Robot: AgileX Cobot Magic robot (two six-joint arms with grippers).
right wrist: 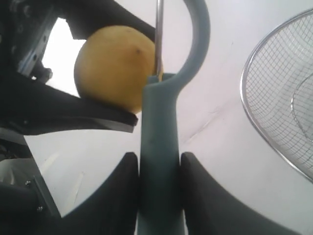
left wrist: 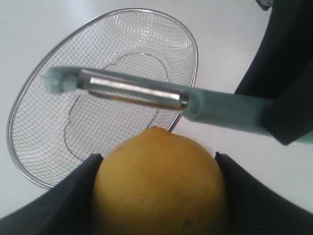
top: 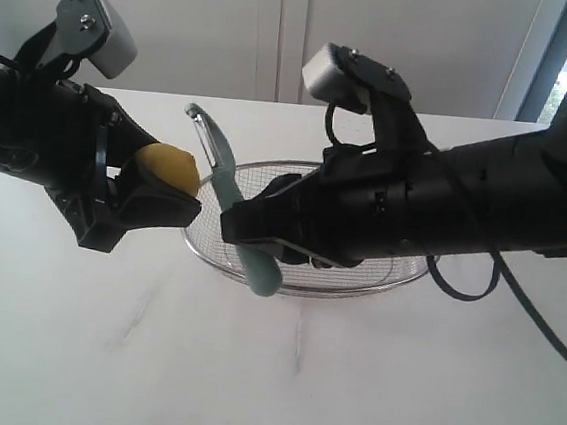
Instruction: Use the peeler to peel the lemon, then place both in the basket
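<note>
My left gripper (top: 150, 192) is shut on the yellow lemon (top: 166, 167), holding it in the air left of the basket (top: 398, 274). The lemon (left wrist: 159, 183) fills the space between the two black fingers (left wrist: 63, 200). My right gripper (top: 247, 221) is shut on the teal handle of the peeler (top: 232, 203), which stands nearly upright with its hooked head up. The peeler's metal blade (left wrist: 132, 90) lies just beyond the lemon's tip. Seen from the right wrist, the blade edge (right wrist: 159, 39) sits in front of the lemon (right wrist: 115, 66), and the handle (right wrist: 159, 147) is clamped between the fingers.
The silver wire-mesh basket (left wrist: 34, 176) rests on the white table under and behind the right arm. Its rim (right wrist: 249, 112) shows beside the peeler. The black right arm (top: 485, 207) crosses over the basket.
</note>
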